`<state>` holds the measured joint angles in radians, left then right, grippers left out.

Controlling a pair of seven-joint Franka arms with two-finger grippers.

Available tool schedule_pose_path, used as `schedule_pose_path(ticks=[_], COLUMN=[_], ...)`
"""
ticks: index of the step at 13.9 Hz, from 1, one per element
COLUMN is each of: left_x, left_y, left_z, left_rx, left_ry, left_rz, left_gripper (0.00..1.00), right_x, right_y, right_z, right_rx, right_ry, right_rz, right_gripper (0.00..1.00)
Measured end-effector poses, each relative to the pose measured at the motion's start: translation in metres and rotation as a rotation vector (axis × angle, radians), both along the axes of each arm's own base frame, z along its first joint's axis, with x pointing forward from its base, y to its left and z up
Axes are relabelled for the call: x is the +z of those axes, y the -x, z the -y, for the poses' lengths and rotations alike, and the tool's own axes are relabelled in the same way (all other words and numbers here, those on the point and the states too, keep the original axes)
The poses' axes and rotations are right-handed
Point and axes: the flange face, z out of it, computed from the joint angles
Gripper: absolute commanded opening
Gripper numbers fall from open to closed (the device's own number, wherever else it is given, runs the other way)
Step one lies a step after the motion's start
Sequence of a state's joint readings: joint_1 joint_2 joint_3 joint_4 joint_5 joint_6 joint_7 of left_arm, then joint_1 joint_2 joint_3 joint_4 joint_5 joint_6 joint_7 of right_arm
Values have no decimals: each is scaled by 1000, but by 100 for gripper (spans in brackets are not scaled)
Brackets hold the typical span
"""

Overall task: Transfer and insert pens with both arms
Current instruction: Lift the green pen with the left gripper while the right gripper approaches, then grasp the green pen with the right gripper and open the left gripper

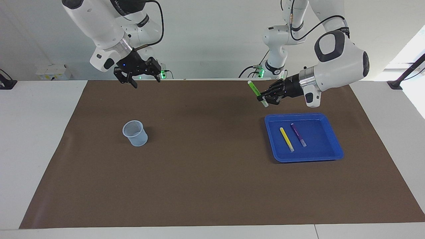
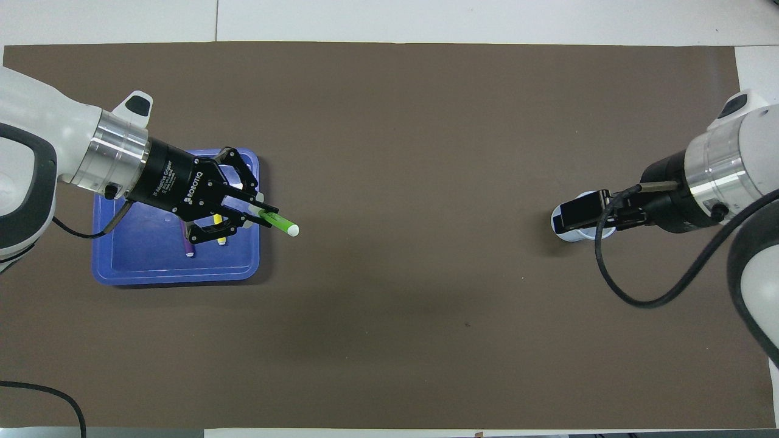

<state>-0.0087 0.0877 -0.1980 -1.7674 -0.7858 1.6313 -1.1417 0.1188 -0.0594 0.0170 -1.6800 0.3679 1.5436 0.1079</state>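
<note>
My left gripper (image 1: 263,98) is shut on the green pen (image 1: 254,88) and holds it tilted in the air, over the mat beside the blue tray (image 1: 332,132). In the overhead view the left gripper (image 2: 255,217) covers part of the tray (image 2: 152,258), and the green pen (image 2: 279,223) points toward the table's middle. The yellow pen (image 1: 286,139) and the purple pen (image 1: 298,135) lie side by side in the tray. My right gripper (image 1: 146,82) is open and empty, raised over the mat near the cup (image 1: 135,133).
A brown mat (image 1: 212,172) covers most of the white table. The translucent cup stands upright toward the right arm's end; in the overhead view the right gripper (image 2: 579,216) hides most of it. Green lights shine at the robots' edge.
</note>
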Motion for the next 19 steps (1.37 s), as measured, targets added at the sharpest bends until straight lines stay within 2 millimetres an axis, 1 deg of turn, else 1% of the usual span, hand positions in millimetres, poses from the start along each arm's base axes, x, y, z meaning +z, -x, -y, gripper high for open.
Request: schedule_pose_path(ticks=[2, 3, 4, 7, 9, 10, 11, 13, 15, 17, 19], left_x=[-4, -7, -9, -8, -5, -3, -2, -1, -2, -3, -4], left_y=[2, 4, 8, 25, 41, 49, 57, 70, 77, 81, 85], left_z=[14, 22, 31, 57, 73, 81, 87, 95, 101, 103, 108], left_rx=[80, 113, 140, 199, 230, 242, 255, 272, 286, 307, 327], left_ry=[17, 19, 20, 43, 60, 68, 74, 73, 69, 74, 71], left_rz=[-45, -62, -77, -106, -110, -112, -114, -115, -118, -123, -119], left_gripper=[0, 0, 0, 0, 0, 0, 0, 0, 0, 0, 0], right_x=[5, 7, 8, 6, -2, -7, -11, -17, -16, -15, -15], right_y=[-3, -4, -4, 6, 16, 20, 23, 28, 34, 37, 38], right_z=[-15, -27, -44, -107, -137, -147, -154, -161, -167, -170, -170], right_rx=[-114, -157, -190, -294, -345, -364, -379, -389, -380, -372, -370], right_ry=[-96, -121, -141, -221, -248, -256, -263, -273, -276, -277, -278], right_rz=[-17, -18, -16, -29, -18, -7, 6, 27, 31, 32, 32], right_gripper=[100, 100, 100, 100, 99, 95, 88, 81, 81, 80, 77])
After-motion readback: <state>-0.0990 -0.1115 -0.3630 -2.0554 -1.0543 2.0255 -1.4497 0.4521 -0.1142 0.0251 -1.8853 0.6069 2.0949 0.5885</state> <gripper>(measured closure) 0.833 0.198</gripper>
